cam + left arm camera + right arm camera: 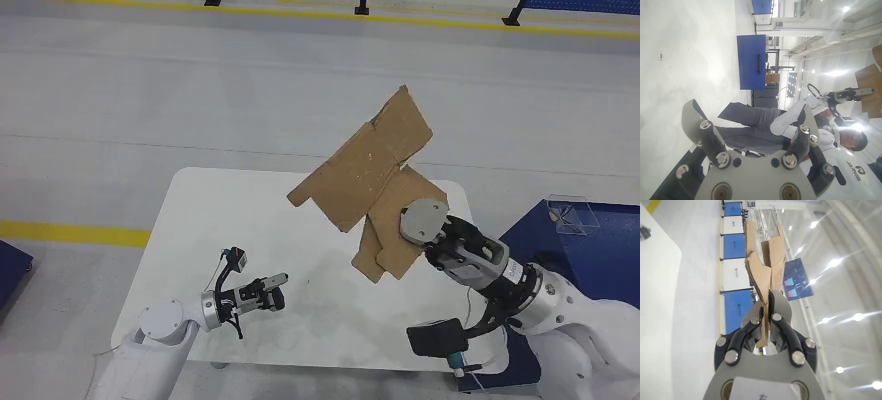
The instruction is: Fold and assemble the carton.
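The flat brown corrugated-cardboard carton (370,180) is in the air above the far right part of the white bench (230,210), tilted, with its panels and flaps spread upward and touching nothing else. The right end effector (418,224) is closed on one lower edge of it; in the right wrist view the two pads press the cardboard sheet (755,273) between them (767,298). I judge that it is held high and by one edge so that the other panels hang free and another arm can push or pull them into a box shape. The left end effector (275,290) is low over the near left part of the bench, well apart from the carton, with its fingers (689,109) spread wide and nothing between them; probably it waits to take a free flap. The carton is not yet opened, so the task seems to be at an early step. The cardboard faces that show are plain brown, and I can read no label or writing on them.
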You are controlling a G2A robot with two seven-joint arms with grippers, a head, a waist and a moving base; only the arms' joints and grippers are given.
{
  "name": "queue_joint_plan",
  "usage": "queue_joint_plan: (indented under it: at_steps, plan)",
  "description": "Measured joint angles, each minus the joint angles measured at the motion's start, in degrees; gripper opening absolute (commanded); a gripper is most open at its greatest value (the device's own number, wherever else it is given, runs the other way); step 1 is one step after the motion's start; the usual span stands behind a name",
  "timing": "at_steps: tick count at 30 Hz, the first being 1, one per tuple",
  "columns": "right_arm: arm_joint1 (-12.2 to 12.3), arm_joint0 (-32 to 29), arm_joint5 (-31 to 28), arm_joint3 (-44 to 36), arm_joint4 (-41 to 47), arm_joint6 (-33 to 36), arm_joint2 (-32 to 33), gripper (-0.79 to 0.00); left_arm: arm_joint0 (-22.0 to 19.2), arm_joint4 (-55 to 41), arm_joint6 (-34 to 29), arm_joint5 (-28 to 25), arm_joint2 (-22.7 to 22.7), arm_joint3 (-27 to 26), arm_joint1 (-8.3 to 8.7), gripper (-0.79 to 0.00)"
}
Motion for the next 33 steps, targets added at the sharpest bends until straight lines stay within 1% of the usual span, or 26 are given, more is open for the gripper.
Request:
queue_joint_plan:
  at_steps: [1, 2, 4, 5, 8, 10, 13, 16, 17, 19, 20, 21, 22, 23, 25, 26, 28, 29, 33]
  plan:
    - [0.0, -2.1, 4.7, 0.0, -4.1, -0.8, -0.7, -0.785, 0.0, 0.0, 0.0, 0.0, 0.0, 0.0, 0.0, 0.0]
    - [0.1, -4.7, 10.5, 0.0, -9.4, -0.7, -1.6, -0.785, 0.0, 0.0, 0.0, 0.0, 0.0, 0.0, 0.0, 0.0]
    - [0.1, -8.1, 18.3, 0.0, -16.7, 0.9, -3.3, -0.785, 0.0, 0.0, 0.0, 0.0, 0.0, 0.0, 0.0, 0.0]
    - [0.0, -10.1, 22.5, 0.0, -20.9, 2.8, -4.5, -0.785, 0.0, 0.0, 0.0, 0.0, 0.0, 0.0, 0.0, 0.0]
    - [0.0, -13.9, 29.2, 0.0, -25.9, 6.7, -7.0, -0.785, 0.0, 0.0, 0.0, 0.0, 0.0, 0.0, 0.0, 0.0]
    - [-0.1, -15.5, 29.1, 0.0, -24.8, 7.7, -8.5, -0.785, 0.0, 0.0, 0.0, 0.0, 0.0, 0.0, 0.0, 0.0]
    - [-0.2, -15.0, 22.8, 0.0, -15.3, 8.0, -8.8, -0.785, 0.0, 0.0, 0.0, 0.0, 0.0, 0.0, 0.0, 0.0]
    - [0.1, -11.4, 11.4, 0.0, -2.5, 4.5, -5.1, -0.785, 0.0, 0.0, 0.0, 0.0, 0.0, 0.0, 0.0, 0.0]
    - [0.2, -9.8, 5.3, 0.0, 3.9, 2.2, -3.4, -0.785, 0.0, 0.0, 0.0, 0.0, 0.0, 0.0, 0.0, 0.0]
    - [0.5, -7.5, -5.0, 0.0, 14.3, -0.5, -0.2, -0.785, 0.0, 0.0, 0.0, 0.0, 0.0, 0.0, 0.0, 0.0]
    - [0.7, -6.3, -12.3, 0.0, 21.4, -1.5, 1.9, -0.785, 0.0, 0.0, 0.0, 0.0, 0.0, 0.0, 0.0, 0.0]
    - [0.8, -5.8, -17.9, 0.0, 27.0, -1.6, 3.4, -0.785, 0.0, 0.0, 0.0, 0.0, 0.0, 0.0, 0.0, 0.0]
    - [0.9, -5.7, -23.2, 0.0, 32.5, -0.8, 5.0, -0.785, 0.0, 0.0, 0.0, 0.0, 0.0, 0.0, 0.0, 0.0]
    - [0.9, -6.2, -29.5, 0.0, 39.9, 1.5, 6.8, -0.785, 0.0, 0.0, 0.0, 0.0, 0.0, 0.0, 0.0, 0.0]
    - [0.9, -7.9, -36.8, 0.8, 51.7, 5.9, 8.2, -0.785, 0.0, 0.0, 0.0, 0.0, 0.0, 0.0, 0.0, 0.0]
    - [1.1, -9.2, -39.4, 2.4, 59.3, 8.9, 7.6, -0.785, 0.0, 0.0, 0.0, 0.0, 0.0, 0.0, 0.0, 0.0]
    - [2.1, -10.4, -40.2, 5.0, 70.7, 14.1, 4.6, -0.785, 0.0, 0.0, 0.0, 0.0, 0.0, 0.0, 0.0, 0.0]
    - [3.0, -10.3, -40.0, 7.1, 78.0, 18.3, 2.0, -0.785, 0.0, 0.0, 0.0, 0.0, 0.0, 0.0, 0.0, 0.0]
    - [6.0, -6.1, -39.8, 15.6, 101.1, 32.7, -5.3, -0.785, 0.0, 0.0, 0.0, 0.0, 0.0, 0.0, 0.0, 0.0]
